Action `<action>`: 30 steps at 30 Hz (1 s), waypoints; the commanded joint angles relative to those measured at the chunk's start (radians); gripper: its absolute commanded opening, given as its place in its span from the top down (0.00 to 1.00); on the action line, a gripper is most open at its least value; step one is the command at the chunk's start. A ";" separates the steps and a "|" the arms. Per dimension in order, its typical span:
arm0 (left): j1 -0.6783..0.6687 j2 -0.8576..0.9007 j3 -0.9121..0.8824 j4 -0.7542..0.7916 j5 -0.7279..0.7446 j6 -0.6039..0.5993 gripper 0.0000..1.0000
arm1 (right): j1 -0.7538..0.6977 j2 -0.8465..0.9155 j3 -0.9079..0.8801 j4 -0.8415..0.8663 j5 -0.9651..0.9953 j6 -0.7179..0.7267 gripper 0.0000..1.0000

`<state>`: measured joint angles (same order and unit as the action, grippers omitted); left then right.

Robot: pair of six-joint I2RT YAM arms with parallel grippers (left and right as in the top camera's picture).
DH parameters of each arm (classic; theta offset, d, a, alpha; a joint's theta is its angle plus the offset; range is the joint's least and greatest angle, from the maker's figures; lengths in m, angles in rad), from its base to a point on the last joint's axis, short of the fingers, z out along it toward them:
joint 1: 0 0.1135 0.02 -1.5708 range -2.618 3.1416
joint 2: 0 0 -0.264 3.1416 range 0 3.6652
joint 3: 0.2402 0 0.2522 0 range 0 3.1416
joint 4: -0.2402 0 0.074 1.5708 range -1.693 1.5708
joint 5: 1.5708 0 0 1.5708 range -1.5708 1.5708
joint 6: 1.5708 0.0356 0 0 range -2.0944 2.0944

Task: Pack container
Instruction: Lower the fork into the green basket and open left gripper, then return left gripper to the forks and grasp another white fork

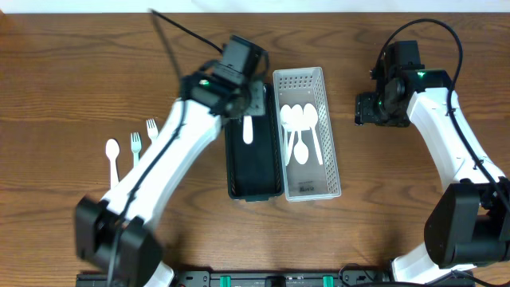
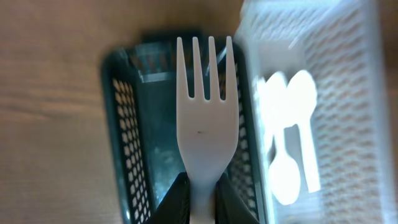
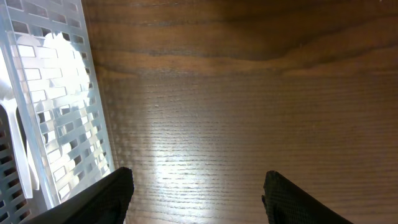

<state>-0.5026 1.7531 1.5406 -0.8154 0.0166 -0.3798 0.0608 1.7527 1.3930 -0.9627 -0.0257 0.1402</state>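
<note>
My left gripper [image 1: 245, 112] is shut on a white plastic fork [image 2: 204, 112] and holds it above the black perforated basket [image 1: 239, 179], tines pointing along the basket; the fork also shows in the overhead view [image 1: 248, 130]. The left wrist view shows the gripper [image 2: 202, 196] clamped on the fork's handle over the black basket [image 2: 127, 143]. The white perforated basket [image 1: 328, 159] beside it holds several white spoons [image 1: 300, 119]. A white spoon [image 1: 112, 155] and two white forks [image 1: 143, 137] lie on the table at the left. My right gripper [image 1: 368, 108] is open and empty, right of the white basket [image 3: 56, 106].
The wooden table [image 1: 72, 72] carries both baskets side by side in the middle. The right arm's black cable loops at the back right [image 1: 446, 32]. A black rail runs along the front edge [image 1: 263, 279].
</note>
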 commanded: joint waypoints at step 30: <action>0.212 -0.156 0.038 -0.146 -0.216 0.203 0.21 | -0.002 -0.013 0.015 0.002 0.008 -0.016 0.29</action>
<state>-0.3920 1.6119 1.5707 -0.9318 -0.1204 -0.2016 0.0608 1.7527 1.3930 -0.9607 -0.0257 0.1398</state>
